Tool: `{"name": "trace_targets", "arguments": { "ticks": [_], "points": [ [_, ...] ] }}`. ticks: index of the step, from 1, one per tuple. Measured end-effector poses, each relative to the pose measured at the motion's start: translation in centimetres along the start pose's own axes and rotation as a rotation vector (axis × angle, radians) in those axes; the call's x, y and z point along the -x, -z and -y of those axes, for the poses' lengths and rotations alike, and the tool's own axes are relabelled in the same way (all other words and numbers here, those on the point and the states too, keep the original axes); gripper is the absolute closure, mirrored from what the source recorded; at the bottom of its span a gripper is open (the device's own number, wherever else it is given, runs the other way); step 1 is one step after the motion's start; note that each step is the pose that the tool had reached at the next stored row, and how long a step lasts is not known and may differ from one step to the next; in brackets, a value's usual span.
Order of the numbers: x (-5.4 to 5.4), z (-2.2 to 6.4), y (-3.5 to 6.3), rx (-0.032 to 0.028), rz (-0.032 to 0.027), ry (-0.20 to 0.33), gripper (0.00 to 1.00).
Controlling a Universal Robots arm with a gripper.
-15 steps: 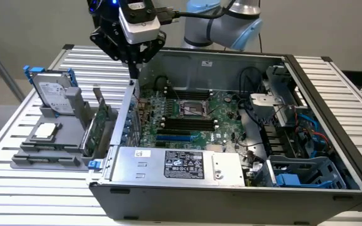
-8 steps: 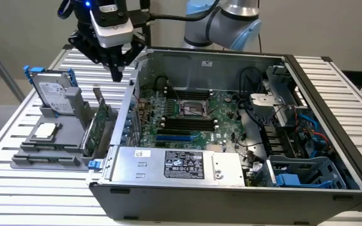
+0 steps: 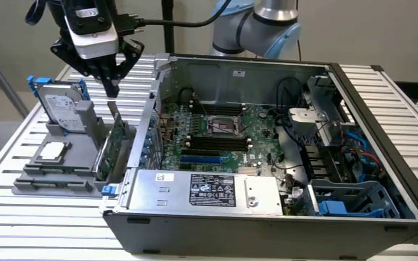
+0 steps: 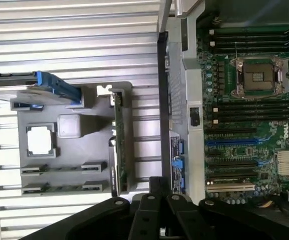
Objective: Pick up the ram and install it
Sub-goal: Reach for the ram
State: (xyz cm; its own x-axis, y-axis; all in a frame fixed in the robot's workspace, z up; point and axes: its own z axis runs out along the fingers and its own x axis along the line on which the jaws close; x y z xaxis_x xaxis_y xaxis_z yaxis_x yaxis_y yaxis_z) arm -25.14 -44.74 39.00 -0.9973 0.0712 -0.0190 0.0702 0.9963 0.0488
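Observation:
Two thin green ram sticks [image 4: 64,168] [image 4: 64,188] stand edge-up in clips at the front of a grey holder tray [image 3: 28,185], to the exterior view's left of the open computer case [image 3: 267,217]. My gripper [image 3: 111,87] [image 4: 160,194] hangs above the back of the tray, over the far end of the tall green expansion card [image 3: 115,145]. Its fingers are together with nothing between them, well clear of the ram. The motherboard [image 3: 256,128] lies inside the case with long black slots [image 3: 213,142] [image 4: 252,112] beside the CPU socket [image 4: 257,75].
The tray also carries an upright hard drive [image 3: 60,109] with blue rails, a loose CPU [image 3: 53,152] and a grey block [image 4: 69,125]. The case wall [image 3: 151,125] rises between tray and motherboard. Cables, drive bays and a power supply [image 3: 209,190] crowd the case.

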Motion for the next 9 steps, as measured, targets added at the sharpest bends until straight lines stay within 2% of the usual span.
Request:
{"name": "trace_targets", "arguments": {
  "ticks": [9],
  "points": [
    [-4.1,0.70,-0.43,-0.0007,-0.0001,0.000,1.00]
  ]
}}
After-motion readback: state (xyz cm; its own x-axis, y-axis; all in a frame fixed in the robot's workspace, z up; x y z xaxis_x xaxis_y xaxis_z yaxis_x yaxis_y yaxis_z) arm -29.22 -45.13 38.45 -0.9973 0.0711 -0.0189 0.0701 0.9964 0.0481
